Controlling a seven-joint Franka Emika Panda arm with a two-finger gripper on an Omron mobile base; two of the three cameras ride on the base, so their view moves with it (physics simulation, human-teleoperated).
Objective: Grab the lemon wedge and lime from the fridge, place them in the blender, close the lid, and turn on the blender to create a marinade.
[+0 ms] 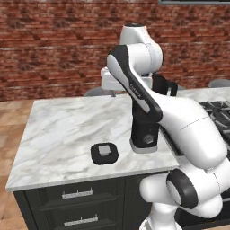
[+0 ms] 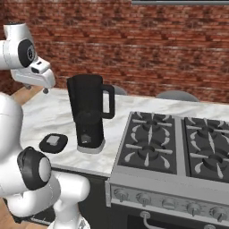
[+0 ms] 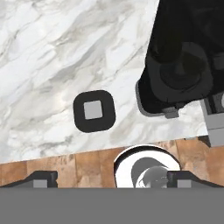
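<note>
The black blender (image 2: 89, 112) stands uncovered on the marble counter (image 1: 67, 130); in the left base view my arm hides most of it, leaving its base (image 1: 144, 138) showing. From above, the jar of the blender (image 3: 181, 61) looks dark inside. The lid (image 1: 104, 152) (image 2: 53, 143) (image 3: 93, 110) lies flat on the counter just left of the blender. My gripper (image 1: 111, 92) (image 2: 44, 91) (image 3: 113, 178) hangs high over the counter, above and behind the lid, open with nothing between its fingers. The lemon wedge, the lime and the fridge are out of view.
A gas stove (image 2: 170, 147) adjoins the counter to the right of the blender. Dark drawers (image 1: 78, 194) sit under the counter's front edge, with wooden floor (image 3: 65, 164) below. A brick wall (image 2: 156, 49) and grey chair backs (image 2: 176, 95) lie beyond.
</note>
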